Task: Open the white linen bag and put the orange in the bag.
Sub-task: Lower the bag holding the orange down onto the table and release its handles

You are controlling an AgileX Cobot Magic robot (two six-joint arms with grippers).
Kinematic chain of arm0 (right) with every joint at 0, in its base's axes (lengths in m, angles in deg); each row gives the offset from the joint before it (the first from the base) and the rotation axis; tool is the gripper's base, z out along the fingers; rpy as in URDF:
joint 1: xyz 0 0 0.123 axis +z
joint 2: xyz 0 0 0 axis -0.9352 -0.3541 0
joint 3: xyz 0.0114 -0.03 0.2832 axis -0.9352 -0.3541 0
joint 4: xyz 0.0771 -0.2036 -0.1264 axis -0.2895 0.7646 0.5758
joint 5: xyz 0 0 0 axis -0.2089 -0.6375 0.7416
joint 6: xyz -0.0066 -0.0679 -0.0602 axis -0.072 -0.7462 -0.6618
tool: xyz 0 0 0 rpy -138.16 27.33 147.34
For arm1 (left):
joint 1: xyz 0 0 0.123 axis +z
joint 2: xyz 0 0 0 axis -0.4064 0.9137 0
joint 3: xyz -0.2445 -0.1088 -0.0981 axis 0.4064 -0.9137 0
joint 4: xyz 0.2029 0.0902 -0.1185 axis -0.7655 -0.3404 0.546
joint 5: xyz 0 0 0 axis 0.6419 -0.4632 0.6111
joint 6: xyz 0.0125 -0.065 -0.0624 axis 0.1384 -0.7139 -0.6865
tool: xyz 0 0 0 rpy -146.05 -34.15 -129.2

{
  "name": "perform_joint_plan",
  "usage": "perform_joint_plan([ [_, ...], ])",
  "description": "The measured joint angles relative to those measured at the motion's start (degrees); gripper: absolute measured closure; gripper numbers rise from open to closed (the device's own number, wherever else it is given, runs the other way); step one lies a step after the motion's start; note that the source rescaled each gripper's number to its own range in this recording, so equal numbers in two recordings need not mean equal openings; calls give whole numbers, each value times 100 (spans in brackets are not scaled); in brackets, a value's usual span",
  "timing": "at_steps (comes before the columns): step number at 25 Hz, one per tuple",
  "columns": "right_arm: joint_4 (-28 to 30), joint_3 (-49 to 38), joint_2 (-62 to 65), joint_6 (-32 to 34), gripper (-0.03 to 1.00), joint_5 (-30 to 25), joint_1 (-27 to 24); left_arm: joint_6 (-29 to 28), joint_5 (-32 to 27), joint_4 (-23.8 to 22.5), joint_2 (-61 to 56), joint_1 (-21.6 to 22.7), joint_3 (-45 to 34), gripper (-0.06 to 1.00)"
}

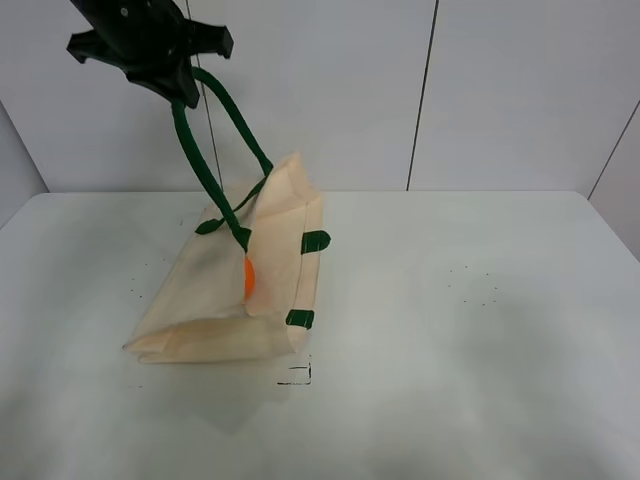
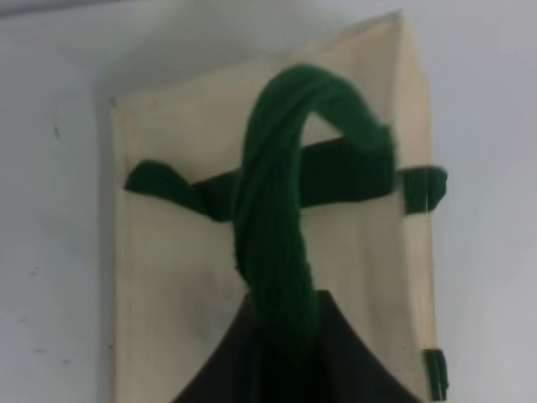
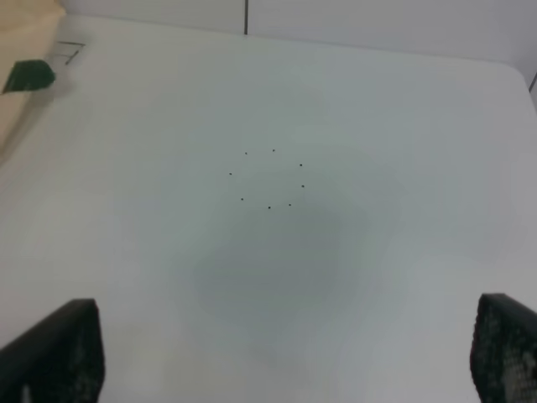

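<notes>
Cream linen made up the white linen bag (image 1: pixel 215 300), which sat slumped on the tabletop (image 1: pixel 480 380) left of centre. Its mouth was turned toward the right of the high view and one upper corner was drawn upward. The dark green strap handles (image 1: pixel 205 150) ran taut from it up to the left gripper (image 1: pixel 183 92), raised well above the tabletop. Its fingers (image 2: pixel 361 369) were closed around the twisted straps, as the left wrist view showed. A sliver of the orange (image 1: pixel 249 277) showed inside the bag's mouth, between the fabric folds. Two green tabs (image 1: pixel 314 241) marked the bag's open edge. A small black mark (image 1: pixel 297 375) lay on the tabletop just in front of the bag. The right gripper (image 3: pixel 281 357) showed only in its own wrist view. There its fingers (image 3: pixel 59 357) stood wide apart with nothing between them, above a ring of small dots (image 3: pixel 270 178) on the tabletop.
</notes>
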Motion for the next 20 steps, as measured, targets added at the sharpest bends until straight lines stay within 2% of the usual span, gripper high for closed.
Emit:
perform_joint_plan([
  [6, 0, 0, 0, 0, -3, 4, 0, 222, 464, 823, 926, -5, -447, 94],
  [8, 0, 0, 0, 0, -3, 4, 0, 341, 564, 947, 1202, -5, -448, 91],
  [10, 0, 0, 0, 0, -3, 4, 0, 434, 648, 989, 1386, -5, -448, 77],
  [15, 0, 0, 0, 0, -3, 4, 0, 469, 721, 929, 1496, -5, -449, 16],
  [17, 0, 0, 0, 0, -3, 4, 0, 469, 722, 630, 1496, -12, -449, 7],
  [20, 0, 0, 0, 0, -3, 4, 0, 231, 653, 102, 1496, 1, -454, 2],
])
